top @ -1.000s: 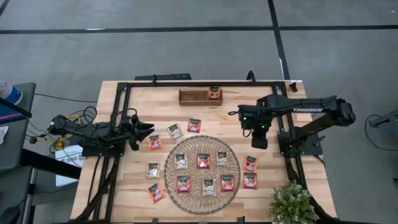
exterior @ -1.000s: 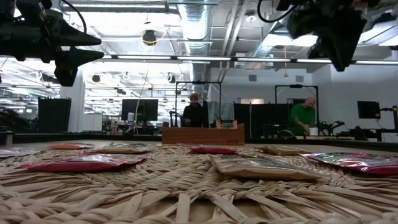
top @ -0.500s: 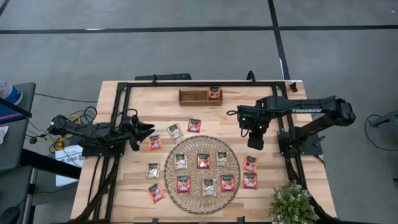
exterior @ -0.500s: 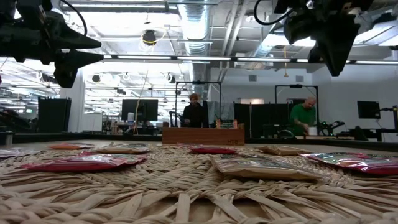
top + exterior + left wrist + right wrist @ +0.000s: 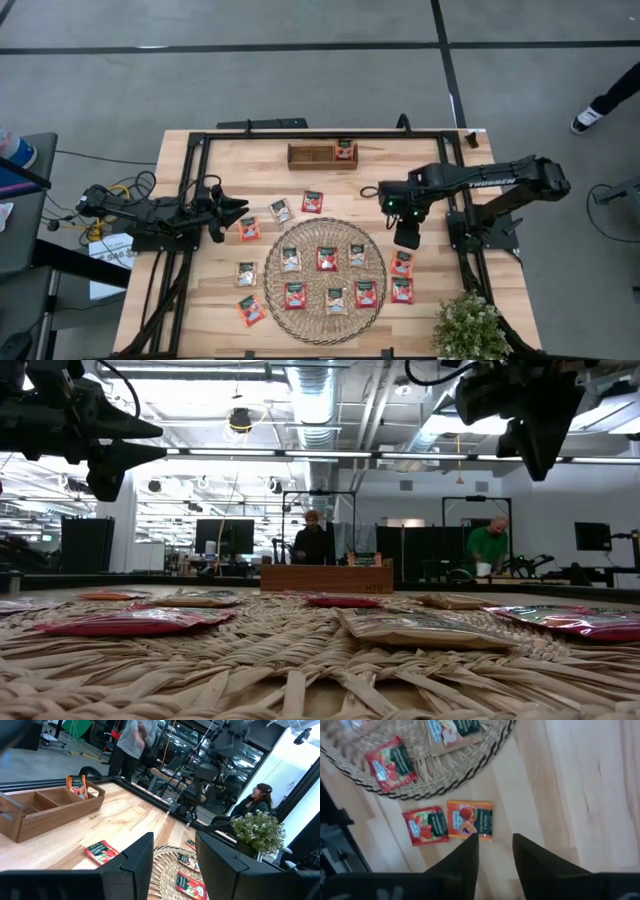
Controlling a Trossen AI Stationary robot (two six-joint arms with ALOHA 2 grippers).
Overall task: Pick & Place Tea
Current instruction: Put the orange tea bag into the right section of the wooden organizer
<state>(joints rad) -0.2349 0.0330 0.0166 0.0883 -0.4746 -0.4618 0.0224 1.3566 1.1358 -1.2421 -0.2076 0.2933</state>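
At the table's left edge the left gripper (image 5: 235, 207) is held raised, its two dark fingers (image 5: 134, 865) spread with nothing between them; it is judged to be waiting. Small flat square tea sachets (image 5: 249, 229) in red-orange and pale cream, each with a dark green band, are scattered on the light wooden table (image 5: 470, 215) just beside it. More sachets are laid on the big round woven straw mat (image 5: 325, 227) at the table's middle, and others on the bare wood to either side of it. At the far side, the long brown wooden tray (image 5: 311, 155) with compartments is seen, with one sachet (image 5: 345, 150) standing in its right-hand end.

To the right, the right gripper (image 5: 407, 236) is held above the table near the mat's right rim, empty, its fingers (image 5: 465, 857) parted. An orange sachet (image 5: 469, 820) and a red one (image 5: 425, 824) are framed just ahead of it in the right wrist view, lying side by side on the wood.

The step in hand is judged to be the approach for a pick. For the next move, a descent over the orange sachet would be called for, with the thin packet's edges straddled before the fingers are closed.
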